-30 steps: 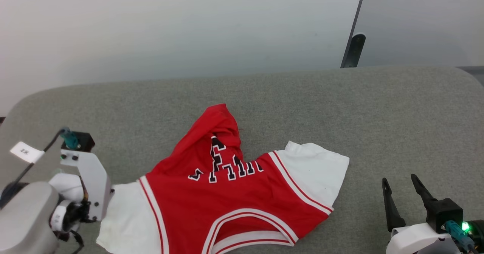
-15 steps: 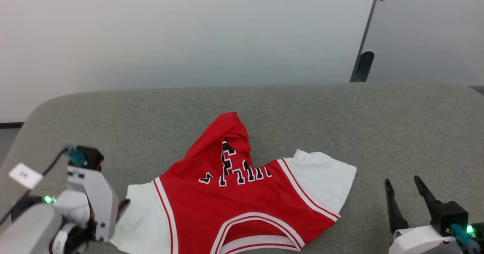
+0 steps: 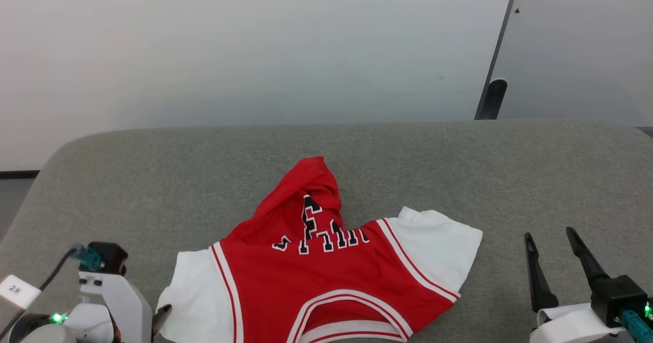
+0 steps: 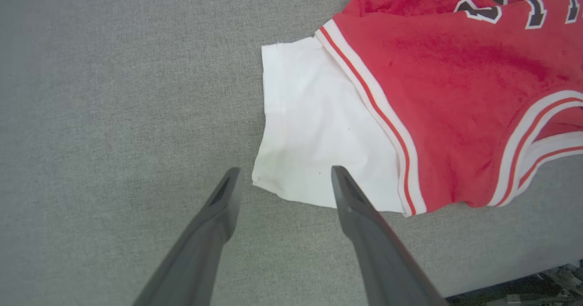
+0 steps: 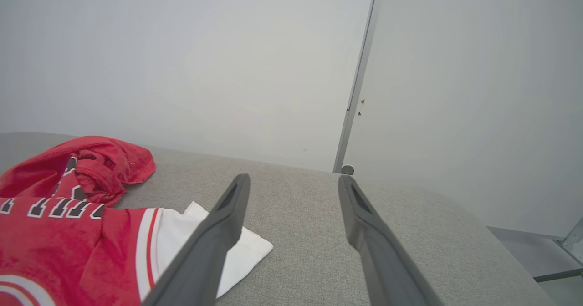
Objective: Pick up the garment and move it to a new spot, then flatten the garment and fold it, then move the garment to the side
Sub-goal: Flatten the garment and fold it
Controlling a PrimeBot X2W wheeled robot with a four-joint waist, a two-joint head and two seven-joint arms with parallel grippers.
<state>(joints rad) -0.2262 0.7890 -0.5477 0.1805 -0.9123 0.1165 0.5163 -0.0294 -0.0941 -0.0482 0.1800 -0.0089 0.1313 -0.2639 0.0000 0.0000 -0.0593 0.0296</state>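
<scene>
Garment (image 3: 316,276) lies on desk (image 3: 459,159) at 6 o'clock, seemingly placed, top bunched toward 12 (flatten, fold, side-move pending). Left gripper (image 4: 282,174) fingers spread, empty, at white sleeve corner; right gripper (image 3: 549,233) spread, empty, at 4 o'clock.

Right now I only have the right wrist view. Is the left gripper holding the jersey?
Observer: No, the left gripper is open, fingertips astride a corner of the jersey's left-side white sleeve; contact unclear.
Operator: That sleeve flat?
Observer: Yes, spread mostly flat on the grey cushion, lightly creased.
Operator: One of my fingers overlaps the other sleeve. Touching?
Observer: No. Head view shows the right gripper open over bare cushion, clear of it.
</scene>
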